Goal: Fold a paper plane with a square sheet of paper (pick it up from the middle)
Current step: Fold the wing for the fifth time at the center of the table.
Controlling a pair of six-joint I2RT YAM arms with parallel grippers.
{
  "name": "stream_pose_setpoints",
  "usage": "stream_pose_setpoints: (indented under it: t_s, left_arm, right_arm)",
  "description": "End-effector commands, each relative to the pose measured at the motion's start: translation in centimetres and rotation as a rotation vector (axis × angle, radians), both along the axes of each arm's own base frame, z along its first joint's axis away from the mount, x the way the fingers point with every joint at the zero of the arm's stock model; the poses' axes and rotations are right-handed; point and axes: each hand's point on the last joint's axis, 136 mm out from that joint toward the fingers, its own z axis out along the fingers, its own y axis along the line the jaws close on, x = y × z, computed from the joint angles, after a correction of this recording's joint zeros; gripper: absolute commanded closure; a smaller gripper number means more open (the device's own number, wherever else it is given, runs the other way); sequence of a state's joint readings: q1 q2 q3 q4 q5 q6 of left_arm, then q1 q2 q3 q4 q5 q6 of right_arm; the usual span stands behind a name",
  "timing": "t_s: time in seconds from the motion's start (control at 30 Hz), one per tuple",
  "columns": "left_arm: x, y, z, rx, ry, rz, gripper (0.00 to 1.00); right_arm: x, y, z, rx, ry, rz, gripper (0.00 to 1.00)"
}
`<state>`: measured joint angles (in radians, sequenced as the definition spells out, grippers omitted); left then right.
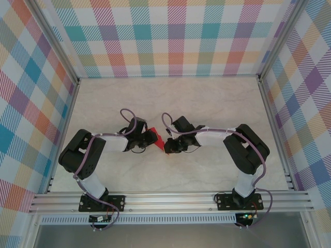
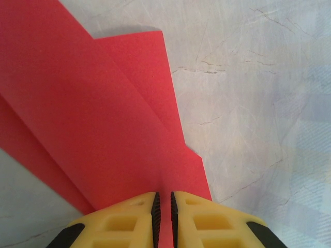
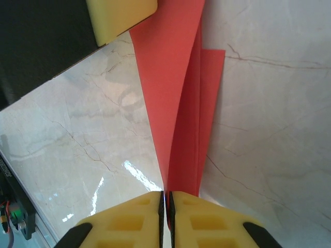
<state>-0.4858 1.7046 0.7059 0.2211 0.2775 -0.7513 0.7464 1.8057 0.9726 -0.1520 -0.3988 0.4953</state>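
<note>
The red paper (image 1: 160, 139) is folded into a pointed, layered shape and hangs between the two grippers at the table's middle. My left gripper (image 2: 164, 199) is shut on one end of the paper (image 2: 103, 119), whose overlapping flaps spread up and to the left. My right gripper (image 3: 166, 196) is shut on the narrow pointed end of the paper (image 3: 178, 98), which widens away from the jaws toward the left gripper's yellow finger (image 3: 120, 15). In the top view the left gripper (image 1: 153, 137) and right gripper (image 1: 167, 143) face each other, nearly touching.
The marble table (image 1: 170, 98) is bare behind the arms. Plaid walls with metal posts close in the left, right and back. The aluminium rail (image 1: 170, 200) carrying the arm bases runs along the near edge.
</note>
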Motion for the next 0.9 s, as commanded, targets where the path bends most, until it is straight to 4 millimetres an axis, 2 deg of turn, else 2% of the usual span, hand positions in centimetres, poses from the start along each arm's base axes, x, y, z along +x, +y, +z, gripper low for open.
stream_pose_setpoints:
  t_s: [0.0, 0.23, 0.47, 0.67, 0.87]
  left_arm:
    - [-1.4, 1.7, -3.5, 0.098, 0.1, 0.031, 0.83]
    - [-1.4, 1.7, -3.5, 0.101, 0.1, 0.028, 0.83]
    - [-1.4, 1.6, -3.3, 0.099, 0.095, 0.016, 0.83]
    - [-1.2, 1.5, -2.9, 0.099, 0.085, 0.012, 0.83]
    - [-1.2, 1.8, -3.4, 0.113, 0.093, 0.024, 0.83]
  right_arm:
    - [0.2, 0.3, -0.3, -0.011, -0.018, 0.026, 0.89]
    - [-0.2, -0.1, -0.9, -0.021, -0.005, 0.022, 0.96]
    - [-0.4, -0.1, -1.2, 0.064, 0.071, 0.007, 1.0]
    - [0.0, -0.8, -1.8, 0.1, 0.135, -0.045, 1.0]
    - [-0.2, -1.7, -2.8, 0.074, 0.175, -0.074, 1.0]
